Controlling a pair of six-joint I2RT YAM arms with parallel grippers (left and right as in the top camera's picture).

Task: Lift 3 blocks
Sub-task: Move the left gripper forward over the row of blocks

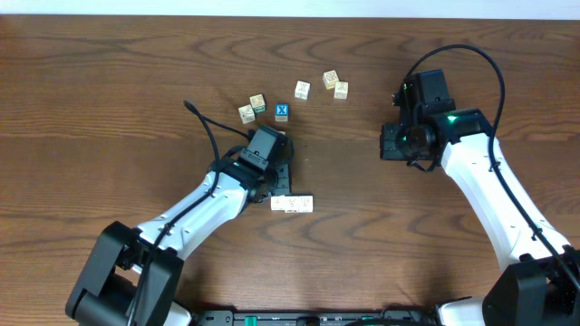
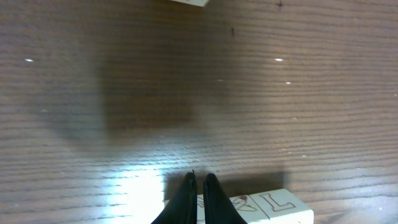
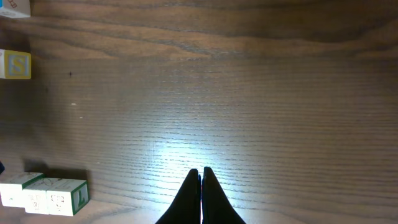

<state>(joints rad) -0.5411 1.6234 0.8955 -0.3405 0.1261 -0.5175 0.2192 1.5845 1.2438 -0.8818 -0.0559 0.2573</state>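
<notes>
Resting on the table (image 1: 109, 91), the three blocks (image 1: 292, 205) lie side by side in a short row, touching one another. They are just beside the tip of the left gripper (image 1: 279, 181) and well apart from the right gripper (image 1: 388, 143). Neither pincer holds anything. In the left wrist view the left gripper (image 2: 199, 179) has its fingers pressed nearly together, with only a sliver between them and nothing in it. The row of blocks (image 2: 273, 204) shows low in that picture, just behind and to one side of the fingertips, an L legible on one face; whether the fingers touch the row cannot be told. The right gripper (image 3: 200, 173) is likewise pinched closed over bare wood, with the row (image 3: 46, 194) near the lower corner of its view. Farther up the table, loose cubes (image 1: 302, 90) and a blue-faced cube (image 1: 282, 112) sit apart from the row. Judged from this, lining the blocks up looks done, but the lift is not: all three sit on the wood with no finger around them. What seems left is to bring the pincers to the row's ends, squeeze the line, and raise it as one.
</notes>
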